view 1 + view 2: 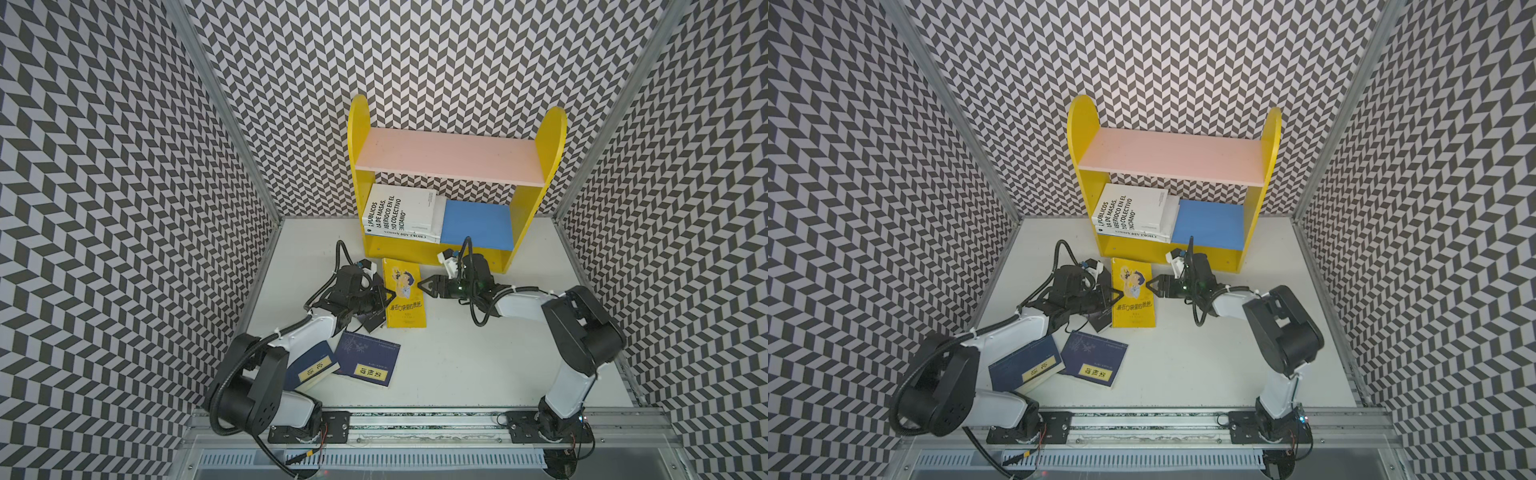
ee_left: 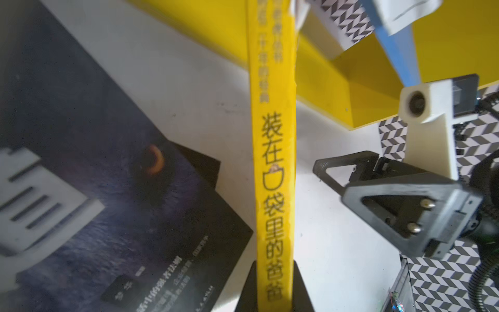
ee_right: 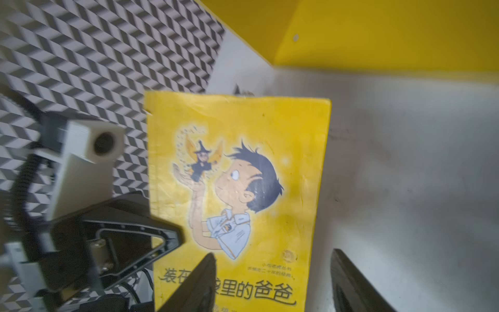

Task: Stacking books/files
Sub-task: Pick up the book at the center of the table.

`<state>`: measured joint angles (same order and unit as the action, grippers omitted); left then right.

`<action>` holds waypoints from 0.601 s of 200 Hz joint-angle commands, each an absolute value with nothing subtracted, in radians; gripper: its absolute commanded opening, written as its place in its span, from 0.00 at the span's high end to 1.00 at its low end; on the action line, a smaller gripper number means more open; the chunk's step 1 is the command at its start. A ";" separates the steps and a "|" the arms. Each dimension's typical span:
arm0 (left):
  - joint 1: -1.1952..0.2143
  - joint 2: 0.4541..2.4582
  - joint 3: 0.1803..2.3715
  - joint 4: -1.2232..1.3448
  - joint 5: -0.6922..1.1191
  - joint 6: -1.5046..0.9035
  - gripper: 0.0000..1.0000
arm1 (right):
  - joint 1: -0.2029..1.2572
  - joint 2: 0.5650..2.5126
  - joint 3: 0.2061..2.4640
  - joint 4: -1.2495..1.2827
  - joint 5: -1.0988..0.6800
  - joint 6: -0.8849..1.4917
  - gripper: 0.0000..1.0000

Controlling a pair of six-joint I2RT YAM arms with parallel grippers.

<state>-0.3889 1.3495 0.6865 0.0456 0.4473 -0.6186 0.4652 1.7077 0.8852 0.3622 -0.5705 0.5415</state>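
Note:
The yellow cartoon book (image 1: 404,293) is held up off the table, cover showing, in front of the shelf, seen in both top views. My left gripper (image 2: 274,266) is shut on its spine edge (image 2: 272,175), with a black book (image 2: 108,189) lying beneath the gripper. At the book's opposite edge my right gripper (image 3: 272,256) stands open, its fingers (image 3: 205,270) apart over the cover (image 3: 243,175) and holding nothing. Two navy books (image 1: 316,368) (image 1: 365,359) with yellow labels lie near the left arm's base. Two white books (image 1: 399,212) are stacked flat on the lower shelf.
The yellow bookshelf (image 1: 523,224) stands at the back with a bare pink upper board (image 1: 449,156) and a blue lower board (image 1: 476,224) beside the white books. Patterned walls (image 1: 124,208) close in the table on three sides.

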 commanded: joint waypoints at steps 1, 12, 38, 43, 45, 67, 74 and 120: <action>-0.390 1.230 0.736 0.018 0.523 -0.552 1.00 | 0.443 1.537 0.867 0.514 -0.482 0.520 0.23; -0.389 1.184 0.773 -0.005 0.553 -0.532 1.00 | 0.425 1.474 0.861 0.546 -0.468 0.539 0.17; -0.375 1.110 0.894 -0.011 0.611 -0.498 1.00 | 0.391 1.345 0.853 0.651 -0.421 0.586 0.05; -0.374 1.105 0.923 -0.002 0.613 -0.495 1.00 | 0.390 1.323 0.852 0.673 -0.402 0.589 0.03; -0.373 1.101 0.934 0.001 0.613 -0.496 1.00 | 0.390 1.313 0.852 0.678 -0.394 0.592 0.02; -0.373 1.087 1.026 0.108 0.596 -0.527 1.00 | 0.388 1.235 0.867 0.721 -0.340 0.612 0.00; -0.372 1.082 1.041 0.159 0.579 -0.552 1.00 | 0.388 1.219 0.881 0.720 -0.341 0.615 0.00; -0.366 1.053 1.063 0.474 0.422 -0.637 1.00 | 0.387 1.214 0.910 0.813 -0.505 0.746 0.01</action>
